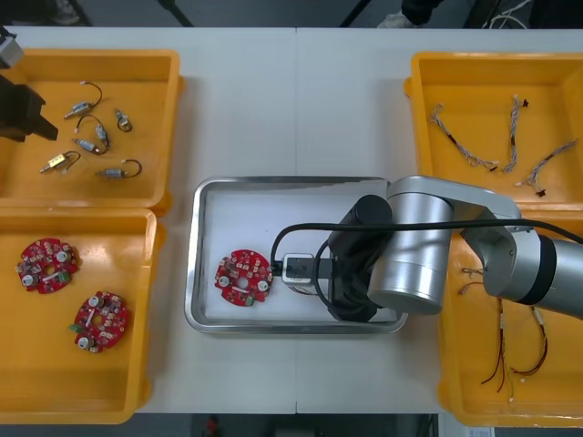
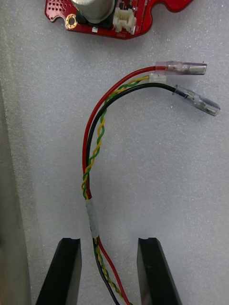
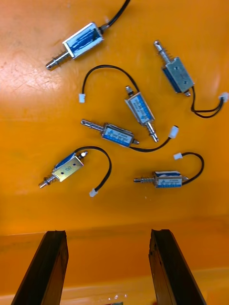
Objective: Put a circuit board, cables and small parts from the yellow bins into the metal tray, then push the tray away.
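Low over the metal tray (image 1: 273,205), just right of the circuit board (image 1: 243,278): the right claw (image 2: 109,243), wide and holding nothing. Between its fingers (image 2: 67,267), but not pinched, a cable (image 2: 93,143) of red, black and twisted yellow-green wires, flat on the white tray floor. Long axis of the cable: straight away from the claw toward the board, then bending aside. The two clear plug ends just beside the board, not touching it. Board and cable both inside the tray; judged from this, only small parts and a cable from the far right bin left to fetch before the push.

Over the far yellow bin (image 1: 150,109) on the left side of the worktop (image 1: 273,100): the left claw (image 3: 109,233), also wide and empty. Ahead of its fingers (image 3: 52,267), six small metal parts (image 3: 117,134), scattered, each with a thin black lead. Clearly the nearer arm for this step, with the right one well apart from that bin. Nearest to the left claw: two parts, both lying roughly crosswise, long axis running from one finger toward the other. Probably wise to turn the wrist before closing, so as to grip a body across its narrow sides. Also to mind the loose leads, easy to drag a neighbour along.
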`<action>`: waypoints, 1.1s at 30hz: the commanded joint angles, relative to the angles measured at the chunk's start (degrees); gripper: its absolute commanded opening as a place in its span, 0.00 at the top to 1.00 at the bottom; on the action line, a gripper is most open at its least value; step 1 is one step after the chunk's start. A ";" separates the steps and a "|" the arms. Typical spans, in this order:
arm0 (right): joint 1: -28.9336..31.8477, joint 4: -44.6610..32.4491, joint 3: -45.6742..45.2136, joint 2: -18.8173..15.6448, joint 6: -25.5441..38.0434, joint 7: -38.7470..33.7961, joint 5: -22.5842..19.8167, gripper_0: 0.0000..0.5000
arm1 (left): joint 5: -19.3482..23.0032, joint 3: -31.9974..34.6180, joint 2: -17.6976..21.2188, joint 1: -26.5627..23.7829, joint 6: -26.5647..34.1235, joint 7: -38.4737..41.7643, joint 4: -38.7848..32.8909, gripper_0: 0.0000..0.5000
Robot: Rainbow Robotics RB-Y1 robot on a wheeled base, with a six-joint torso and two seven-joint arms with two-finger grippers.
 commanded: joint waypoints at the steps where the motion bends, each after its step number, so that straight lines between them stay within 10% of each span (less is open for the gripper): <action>1: -0.28 -2.30 -1.34 0.60 -0.52 0.29 -1.45 0.00 | -0.94 0.09 2.15 -2.59 -3.06 -9.30 1.67 0.00; 10: 1.82 -9.16 -8.11 -1.42 2.38 0.12 -0.40 0.00 | -1.56 -5.10 1.19 -2.59 -10.35 -9.92 5.45 0.00; 26: 2.00 -18.04 -29.20 1.04 31.91 -1.03 -3.30 0.00 | 1.08 -12.04 -1.10 -2.59 -23.71 -14.84 14.50 0.00; 33: 2.00 -18.30 -38.87 3.07 32.40 -1.38 -3.21 0.00 | 2.84 -13.36 -2.07 -2.59 -25.29 -14.93 16.70 0.00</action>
